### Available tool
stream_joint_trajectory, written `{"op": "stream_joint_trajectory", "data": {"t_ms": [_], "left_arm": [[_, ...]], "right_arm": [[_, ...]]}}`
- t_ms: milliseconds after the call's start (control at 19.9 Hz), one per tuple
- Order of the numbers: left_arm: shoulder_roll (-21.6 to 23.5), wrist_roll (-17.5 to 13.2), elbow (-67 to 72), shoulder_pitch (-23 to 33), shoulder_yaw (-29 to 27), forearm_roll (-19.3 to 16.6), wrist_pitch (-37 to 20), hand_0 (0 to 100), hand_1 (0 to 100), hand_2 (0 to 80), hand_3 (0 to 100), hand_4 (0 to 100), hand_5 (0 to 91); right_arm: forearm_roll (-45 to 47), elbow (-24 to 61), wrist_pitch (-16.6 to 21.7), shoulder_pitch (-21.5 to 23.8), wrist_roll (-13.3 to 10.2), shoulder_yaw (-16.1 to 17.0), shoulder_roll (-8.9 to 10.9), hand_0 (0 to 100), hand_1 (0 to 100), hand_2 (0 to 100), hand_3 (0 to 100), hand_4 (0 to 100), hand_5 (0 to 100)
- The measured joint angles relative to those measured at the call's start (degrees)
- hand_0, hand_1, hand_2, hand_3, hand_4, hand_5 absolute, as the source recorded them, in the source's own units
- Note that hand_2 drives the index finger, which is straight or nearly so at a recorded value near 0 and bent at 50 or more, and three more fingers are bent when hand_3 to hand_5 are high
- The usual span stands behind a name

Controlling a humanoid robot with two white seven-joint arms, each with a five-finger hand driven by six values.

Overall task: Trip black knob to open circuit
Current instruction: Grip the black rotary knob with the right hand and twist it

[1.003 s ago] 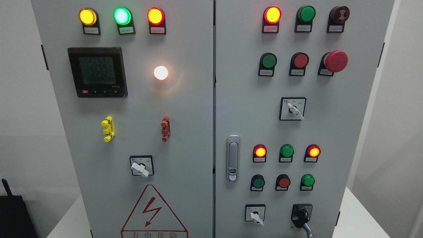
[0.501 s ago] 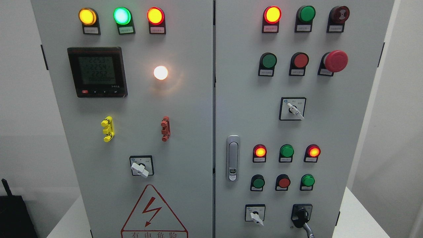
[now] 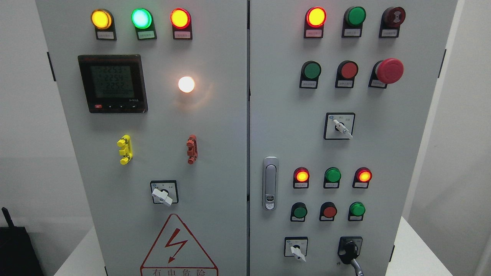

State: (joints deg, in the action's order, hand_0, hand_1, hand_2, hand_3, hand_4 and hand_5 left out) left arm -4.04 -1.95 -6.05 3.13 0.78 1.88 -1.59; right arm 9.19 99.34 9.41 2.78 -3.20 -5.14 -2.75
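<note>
Neither hand shows in the head view, so their state cannot be told. The black knob sits at the lower right of the right door, its handle pointing down and slightly left; a grey cable hangs just below it. Just left of it is a white selector. Above them run three buttons, green, red, green, and above those three lamps, the outer two lit red. A door latch stands near the door's left edge. On the left door are a meter, a lit white lamp and a warning triangle.
</note>
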Motion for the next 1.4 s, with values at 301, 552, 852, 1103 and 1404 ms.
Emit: {"op": "stream_joint_trajectory", "data": {"t_ms": [301, 552, 852, 1103, 1404], "left_arm": [[0.0, 0.0, 0.0, 0.0, 0.0, 0.0, 0.0, 12, 39, 0.0, 0, 0, 0.0], [0.0, 0.0, 0.0, 0.0, 0.0, 0.0, 0.0, 12, 39, 0.0, 0, 0, 0.0], [0.0, 0.0, 0.0, 0.0, 0.0, 0.0, 0.0, 12, 39, 0.0, 0, 0, 0.0], [0.0, 0.0, 0.0, 0.0, 0.0, 0.0, 0.0, 12, 39, 0.0, 0, 0, 0.0], [0.0, 0.0, 0.0, 0.0, 0.0, 0.0, 0.0, 12, 39, 0.0, 0, 0, 0.0]], "right_arm": [[0.01, 0.0, 0.0, 0.0, -0.02, -0.02, 0.0, 98, 82, 0, 100, 97, 97], [0.01, 0.0, 0.0, -0.03, -0.04, -0.07, 0.0, 98, 82, 0, 100, 97, 97], [0.01, -0.02, -0.01, -0.15, -0.07, -0.12, -0.01, 99, 82, 0, 100, 97, 97], [0.07, -0.02, -0.01, -0.25, -0.39, -0.65, -0.09, 99, 82, 0, 100, 97, 97], [0.09, -0.02, -0.01, -0.26, -0.42, -0.69, -0.09, 99, 82, 0, 100, 97, 97]]}}
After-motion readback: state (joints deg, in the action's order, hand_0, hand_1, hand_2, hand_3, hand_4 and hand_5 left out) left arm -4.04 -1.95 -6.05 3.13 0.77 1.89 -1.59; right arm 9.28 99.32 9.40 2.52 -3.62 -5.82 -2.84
